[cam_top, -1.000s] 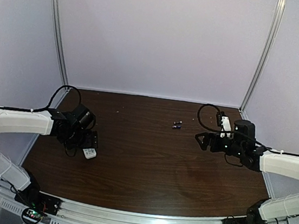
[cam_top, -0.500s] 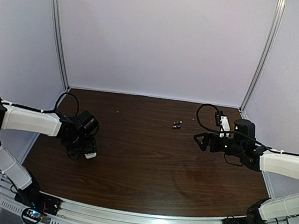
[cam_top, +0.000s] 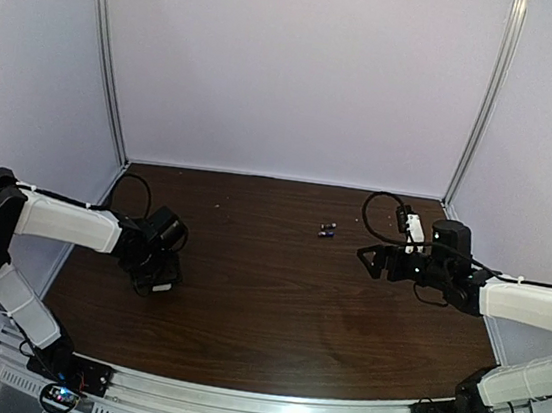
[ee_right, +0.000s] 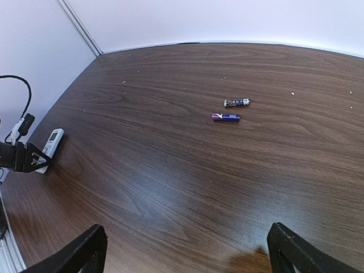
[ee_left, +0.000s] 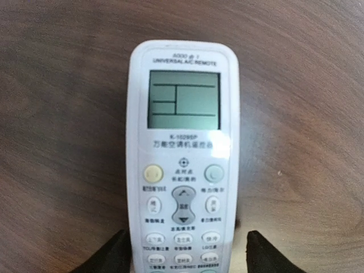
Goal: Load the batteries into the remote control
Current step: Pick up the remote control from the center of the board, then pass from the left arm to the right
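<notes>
We see left gripper (ee_left: 183, 250) jaws apart astride remote control (ee_left: 182, 142), frame bottom | right gripper (ee_right: 187, 250) jaws wide apart | batteries (ee_right: 226, 116) upper centre

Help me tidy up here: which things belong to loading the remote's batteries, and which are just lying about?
For the job: remote; black battery; purple battery.
Just lying about: a few pale crumbs.

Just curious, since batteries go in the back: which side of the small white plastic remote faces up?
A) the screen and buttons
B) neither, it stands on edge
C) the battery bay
A: the white plastic remote control lies flat on the dark wooden table, screen and buttons upward.
</notes>
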You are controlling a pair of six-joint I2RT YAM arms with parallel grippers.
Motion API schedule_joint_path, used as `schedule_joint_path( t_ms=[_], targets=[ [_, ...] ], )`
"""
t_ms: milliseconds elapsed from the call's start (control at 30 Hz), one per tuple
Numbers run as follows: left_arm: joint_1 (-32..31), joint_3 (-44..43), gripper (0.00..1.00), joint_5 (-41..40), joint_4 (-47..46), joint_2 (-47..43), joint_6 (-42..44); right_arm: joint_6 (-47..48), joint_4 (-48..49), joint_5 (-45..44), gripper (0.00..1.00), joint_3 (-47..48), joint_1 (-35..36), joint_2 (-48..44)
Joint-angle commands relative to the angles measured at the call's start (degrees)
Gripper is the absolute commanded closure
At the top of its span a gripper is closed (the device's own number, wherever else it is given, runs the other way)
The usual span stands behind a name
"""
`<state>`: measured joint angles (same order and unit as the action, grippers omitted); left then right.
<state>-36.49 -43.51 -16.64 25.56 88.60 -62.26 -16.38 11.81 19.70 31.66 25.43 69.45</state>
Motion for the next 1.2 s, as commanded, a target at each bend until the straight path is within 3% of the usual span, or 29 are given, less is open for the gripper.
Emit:
schedule_joint_path(
  t_ms=[0, 333, 400, 467, 633, 767, 967, 1167],
  targets=[
    [-0.75, -0.85, 0.37, 0.52, -3.38, 1.67, 2.44, 0.73, 0.45, 0.58, 0.00, 1.52, 0.41, 0.09],
    [-0.78, -3.99, 0.43, -1.61, 0.42, 5.84, 1.52, 0.73, 0.03, 0.75, 0.00, 2.12, 0.41, 0.47],
    [-0.78, -4.49, 0.48, -1.04, -0.01, 5.57, 2.29, 0.62, -0.33, 1.44, 0.00, 2.69, 0.41, 0.75],
    [-1.11, -4.37, 0.55, -0.11, -1.99, 4.09, 5.17, 0.63, -1.31, 2.77, 0.00, 3.78, 0.41, 1.26],
    [-2.69, -2.16, 0.58, 5.41, -12.65, -2.69, 17.74, -1.05, -2.30, 6.72, 0.00, 6.22, 0.48, 2.07],
    [-2.71, -1.26, 0.60, 14.88, -17.66, -7.54, 27.55, -2.75, -1.72, 11.91, 0.00, 8.16, 1.26, 2.84],
    [-2.88, -0.96, 0.60, 41.10, -23.11, -13.55, 37.51, 4.93, -1.16, 25.23, 0.08, 10.14, 6.70, 0.61],
    [-4.25, -3.05, 0.63, 58.34, -20.38, -17.88, 37.74, 14.63, -4.87, 19.41, 0.09, 8.80, 15.92, -9.42]
  ],
)
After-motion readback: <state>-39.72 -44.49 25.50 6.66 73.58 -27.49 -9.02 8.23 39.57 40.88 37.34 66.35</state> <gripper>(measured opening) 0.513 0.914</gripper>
